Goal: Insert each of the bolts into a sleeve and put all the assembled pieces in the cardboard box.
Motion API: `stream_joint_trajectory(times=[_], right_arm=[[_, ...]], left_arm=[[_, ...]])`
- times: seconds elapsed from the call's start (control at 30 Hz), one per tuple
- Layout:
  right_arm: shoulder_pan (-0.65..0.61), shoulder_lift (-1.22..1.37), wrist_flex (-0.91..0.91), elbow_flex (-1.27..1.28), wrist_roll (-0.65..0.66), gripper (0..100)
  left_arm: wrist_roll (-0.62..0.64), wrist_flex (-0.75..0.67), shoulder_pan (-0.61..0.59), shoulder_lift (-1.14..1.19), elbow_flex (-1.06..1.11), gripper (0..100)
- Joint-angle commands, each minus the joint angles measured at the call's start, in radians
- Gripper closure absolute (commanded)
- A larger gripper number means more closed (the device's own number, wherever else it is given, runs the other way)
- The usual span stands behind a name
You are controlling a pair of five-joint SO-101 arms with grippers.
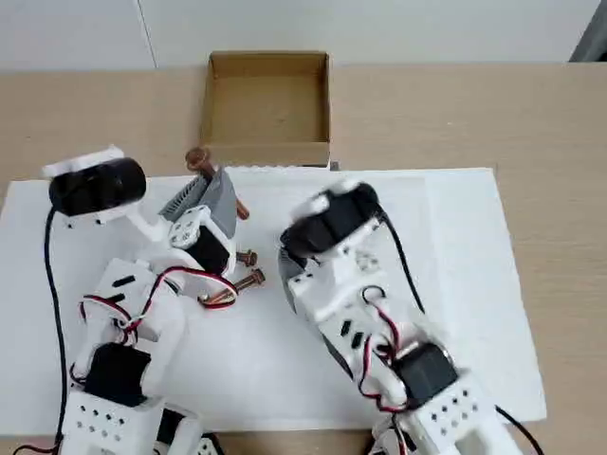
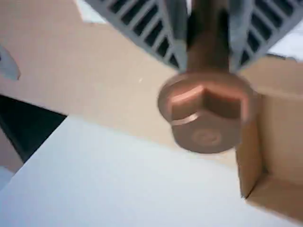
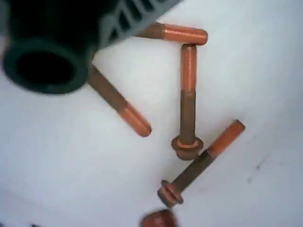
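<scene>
The wooden surface (image 1: 550,114) carried a white sheet (image 1: 455,284) that covered most of its near half; the sheet's far edge ran just in front of the cardboard box (image 1: 268,152), which sat open at the far edge of the surface, a little left of the middle. The left arm (image 1: 123,313) rose from the near left corner and the right arm (image 1: 379,322) from the near edge right of the middle, both angled towards the centre of the sheet.

The left gripper (image 1: 211,185) was at the box's near left corner, clamped on the held bolt (image 1: 197,158); in the left wrist view the grey fingers (image 2: 142,23) pinched the shank, and the flanged hexagonal head of that bolt (image 2: 206,113) stuck out past them, above the sheet's edge and beside the box wall (image 2: 279,156).

The right gripper (image 3: 90,38) hung over the middle of the sheet, closed on a black sleeve (image 3: 45,61), whose open bore faced the camera above the sheet.

Loose bolts lay on the sheet near its middle; two heads (image 1: 247,256) showed just beside the left arm. In the right wrist view one copper bolt (image 3: 120,104) ran out from under the sleeve; another (image 3: 175,33) lay partly under the gripper; a third (image 3: 188,99) lay with its tip close to that one; a fourth (image 3: 203,163) lay slanted beside the third's head.
</scene>
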Motion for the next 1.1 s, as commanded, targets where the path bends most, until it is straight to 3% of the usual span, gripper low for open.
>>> stream_joint_trajectory(times=[0.0,0.33,0.57,1.07], right_arm=[[-0.010,-0.113,-0.094,0.087,0.064,99.5],[-0.048,-0.314,-0.168,0.284,0.106,99.5],[-0.094,-0.331,-0.168,0.292,0.149,99.5],[-0.094,-0.332,-0.166,0.253,0.176,99.5]], left_arm=[[0.006,-0.032,0.009,-0.052,0.021,100],[0.112,-0.041,0.074,-0.166,0.096,100],[0.112,-0.041,0.163,-0.253,0.163,100],[0.031,-0.035,0.173,-0.284,0.202,100]])
